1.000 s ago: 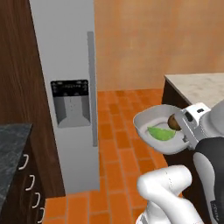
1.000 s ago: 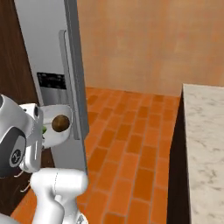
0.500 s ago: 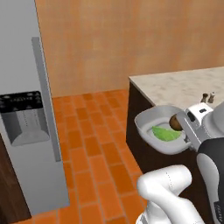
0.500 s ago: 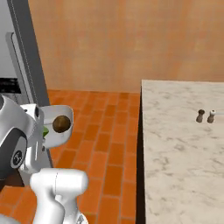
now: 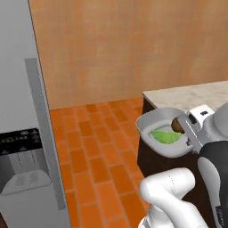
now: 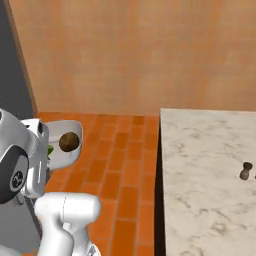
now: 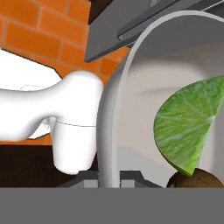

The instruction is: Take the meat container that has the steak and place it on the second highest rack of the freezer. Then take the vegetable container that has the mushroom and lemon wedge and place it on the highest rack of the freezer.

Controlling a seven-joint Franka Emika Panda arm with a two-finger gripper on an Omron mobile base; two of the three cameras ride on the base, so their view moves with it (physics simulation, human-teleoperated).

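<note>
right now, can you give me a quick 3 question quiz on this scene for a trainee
1. True or false: the vegetable container rests on the marble counter.
2. Which two foods lie in the container?
A. steak and lemon wedge
B. mushroom and lemon wedge
C. steak and mushroom
3. Fill in: the freezer door, with its dark dispenser panel, is ____.

Key
1. False: the gripper holds it by the rim, above the brick floor beside the counter.
2. B: the mushroom and the lemon wedge.
3. Open.
</note>
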